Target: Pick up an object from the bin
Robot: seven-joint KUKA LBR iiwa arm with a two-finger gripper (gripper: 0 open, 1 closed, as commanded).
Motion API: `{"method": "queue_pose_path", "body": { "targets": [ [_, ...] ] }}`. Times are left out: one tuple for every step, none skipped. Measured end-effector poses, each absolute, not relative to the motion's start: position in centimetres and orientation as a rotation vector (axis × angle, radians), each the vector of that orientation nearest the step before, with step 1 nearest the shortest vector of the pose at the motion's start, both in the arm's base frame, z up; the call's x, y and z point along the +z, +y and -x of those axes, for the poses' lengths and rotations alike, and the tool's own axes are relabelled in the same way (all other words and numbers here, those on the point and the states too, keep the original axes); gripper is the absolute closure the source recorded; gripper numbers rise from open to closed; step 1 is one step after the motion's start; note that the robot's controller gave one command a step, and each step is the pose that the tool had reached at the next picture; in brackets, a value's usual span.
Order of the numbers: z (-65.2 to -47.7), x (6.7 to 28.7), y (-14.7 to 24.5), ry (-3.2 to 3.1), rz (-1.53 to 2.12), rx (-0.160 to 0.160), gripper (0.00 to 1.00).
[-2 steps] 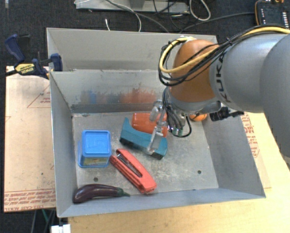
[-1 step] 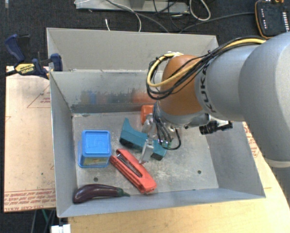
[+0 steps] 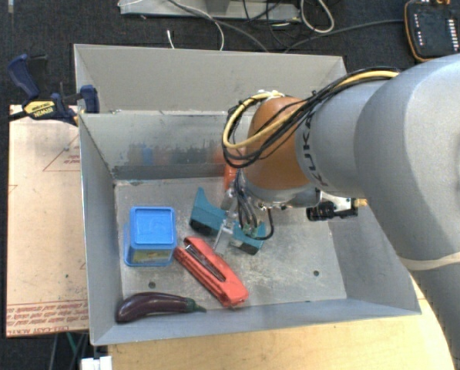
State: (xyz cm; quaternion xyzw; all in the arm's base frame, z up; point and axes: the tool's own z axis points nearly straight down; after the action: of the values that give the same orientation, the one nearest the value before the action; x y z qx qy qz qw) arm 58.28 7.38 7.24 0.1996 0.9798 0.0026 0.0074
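The pincer (image 3: 243,228), open or closed I cannot tell, is low in the grey metal bin (image 3: 322,264); just beside it, toward the blue side, lies 1 teal angular plastic block (image 3: 206,213), probably light, stiff and slippery; better to take its narrow sides

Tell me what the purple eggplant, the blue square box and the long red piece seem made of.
Purple eggplant: likely plastic or rubber, glossy, with a highlight along it. Blue square box: probably moulded plastic, matte, raised rim. Long red piece: probably plastic, slight sheen; a dark slot runs along it.
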Motion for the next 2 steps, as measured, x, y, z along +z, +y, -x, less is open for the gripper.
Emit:
{"method": "queue_pose_path", "body": {
  "targets": [
    [-58.73, 7.22, 7.41, 3.022, -0.910, 0.001, 1.00],
    [-58.74, 7.22, 7.41, 3.022, -0.909, 0.000, 1.00]
  ]
}}
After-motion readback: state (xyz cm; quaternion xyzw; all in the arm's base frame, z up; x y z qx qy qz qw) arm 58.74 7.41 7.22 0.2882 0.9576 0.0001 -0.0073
